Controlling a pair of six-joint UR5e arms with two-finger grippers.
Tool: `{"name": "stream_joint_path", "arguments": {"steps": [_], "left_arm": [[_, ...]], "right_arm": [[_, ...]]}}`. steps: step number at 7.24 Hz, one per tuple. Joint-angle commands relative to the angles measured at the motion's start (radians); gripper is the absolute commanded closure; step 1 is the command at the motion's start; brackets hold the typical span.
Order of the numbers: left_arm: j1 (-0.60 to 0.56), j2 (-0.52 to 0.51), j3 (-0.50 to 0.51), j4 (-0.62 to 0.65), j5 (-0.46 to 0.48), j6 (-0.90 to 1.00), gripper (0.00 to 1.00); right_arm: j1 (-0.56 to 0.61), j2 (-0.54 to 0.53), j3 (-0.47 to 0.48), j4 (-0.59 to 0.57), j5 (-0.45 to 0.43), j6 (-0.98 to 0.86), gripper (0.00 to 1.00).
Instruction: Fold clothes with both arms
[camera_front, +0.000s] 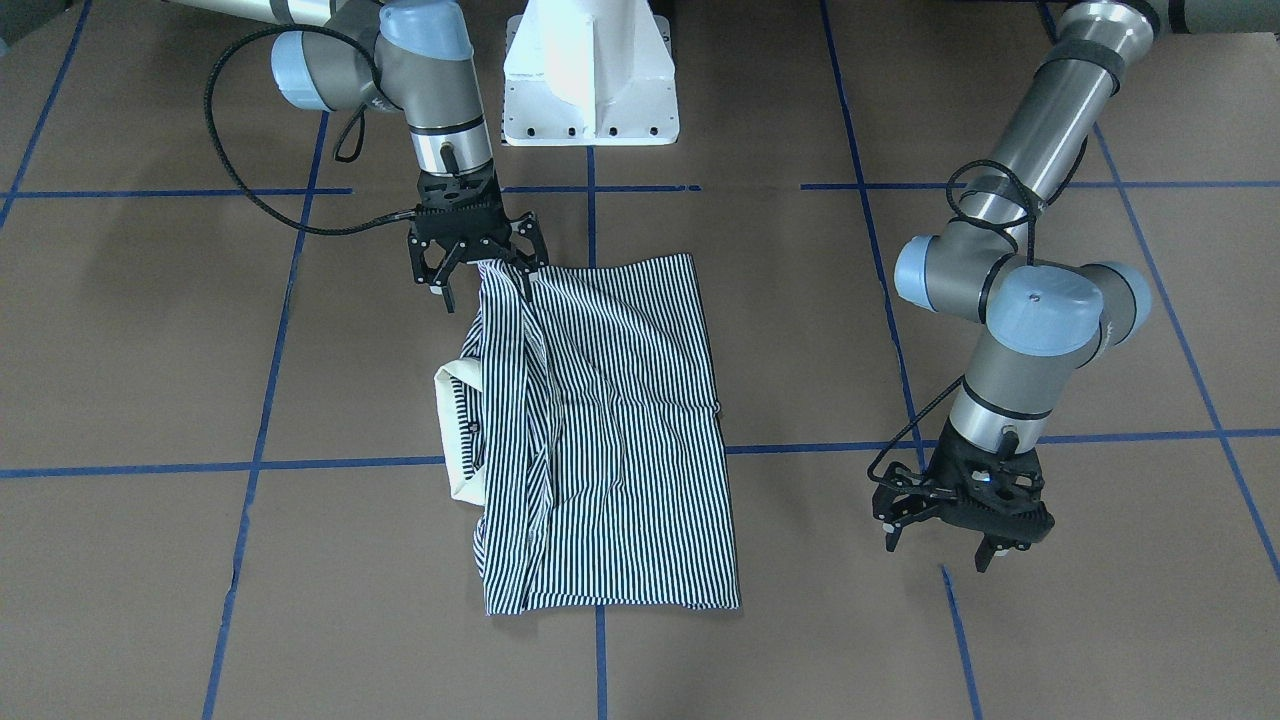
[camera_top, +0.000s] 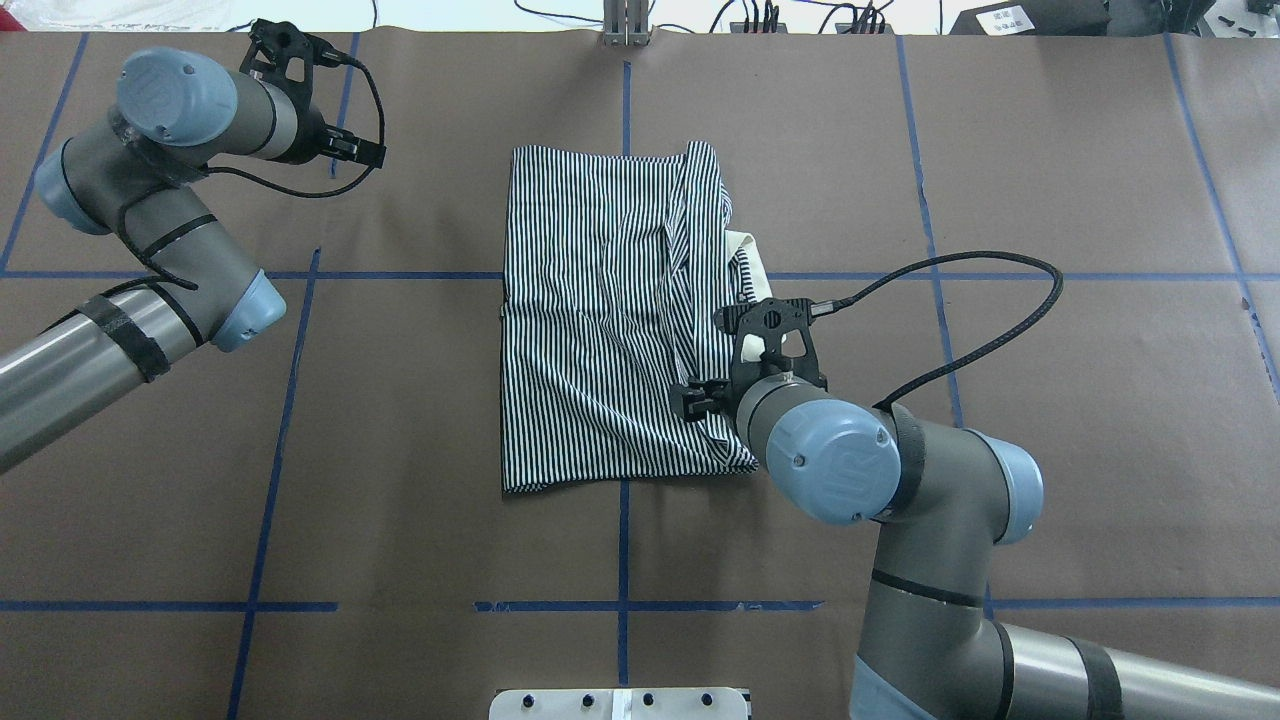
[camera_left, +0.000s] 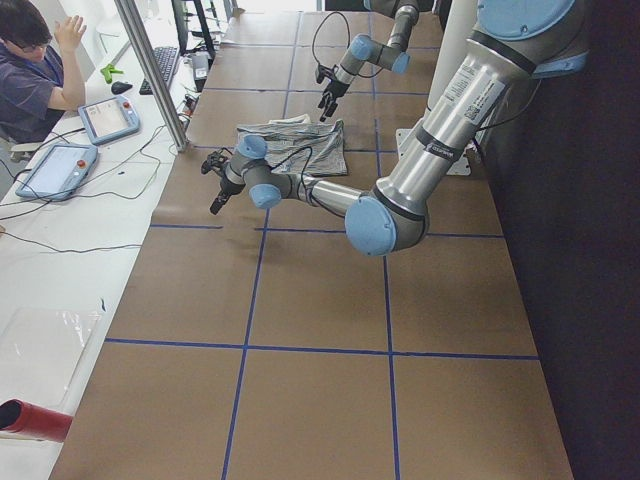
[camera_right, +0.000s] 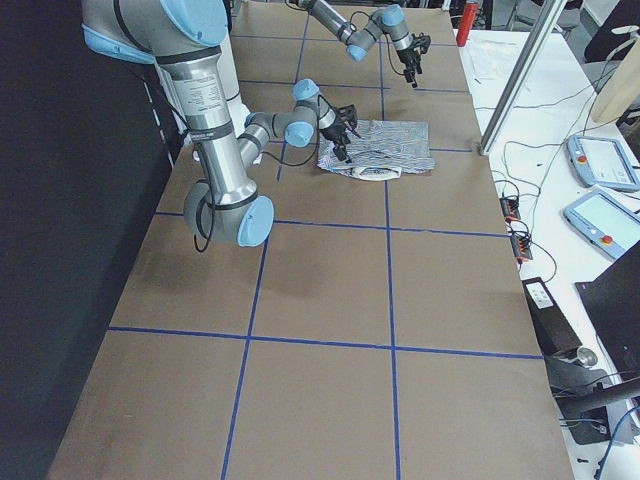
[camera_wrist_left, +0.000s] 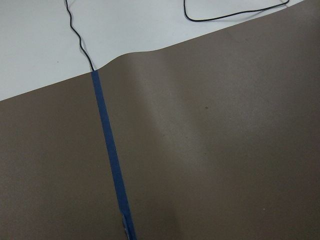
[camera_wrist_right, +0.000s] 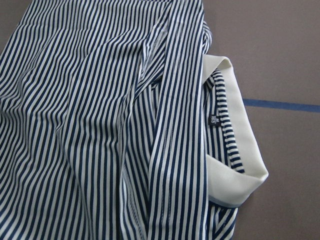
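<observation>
Shirt: the striped shirt (camera_front: 610, 420) lies folded in a rough rectangle at the centre of the front-facing view, on the brown table (camera_front: 1000, 300).
Collar: the cream collar (camera_front: 462, 430) sticks out at the shirt's left edge.
Right gripper (camera_front: 480, 272): at the shirt's upper-left corner, fingers spread, nothing clamped.
Left gripper (camera_front: 938, 550): lower right of the frame, released, well apart from the shirt.

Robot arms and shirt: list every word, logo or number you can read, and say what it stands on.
"UR", faint, on the blue joint cap of the right arm.
Small dark tag at the collar of the shirt: a white mark, too small to read.
White sticker on the left arm: print too blurred to read.
</observation>
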Motion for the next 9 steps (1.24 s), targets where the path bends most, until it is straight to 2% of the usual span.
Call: {"name": "stream_joint_path", "arguments": {"steps": [1,2,4,7,8,9], "left_arm": [[0.001,0.000,0.000,-0.018,0.000,-0.004,0.00],[0.004,0.000,-0.001,-0.018,0.000,-0.016,0.00],[0.008,0.000,-0.001,-0.020,0.000,-0.016,0.00],[0.015,0.002,0.000,-0.020,0.000,-0.029,0.00],[0.019,0.002,0.000,-0.020,0.000,-0.030,0.00],[0.019,0.002,0.000,-0.020,0.000,-0.032,0.00]], "right_arm": [[-0.106,-0.010,0.011,-0.025,-0.113,-0.095,0.31],[-0.119,-0.015,0.011,-0.028,-0.125,-0.150,0.47],[-0.117,-0.030,0.012,-0.028,-0.133,-0.191,0.56],[-0.114,-0.030,0.011,-0.028,-0.142,-0.209,0.76],[-0.114,-0.031,0.011,-0.026,-0.142,-0.208,1.00],[-0.113,-0.031,0.011,-0.026,-0.147,-0.195,1.00]]}}
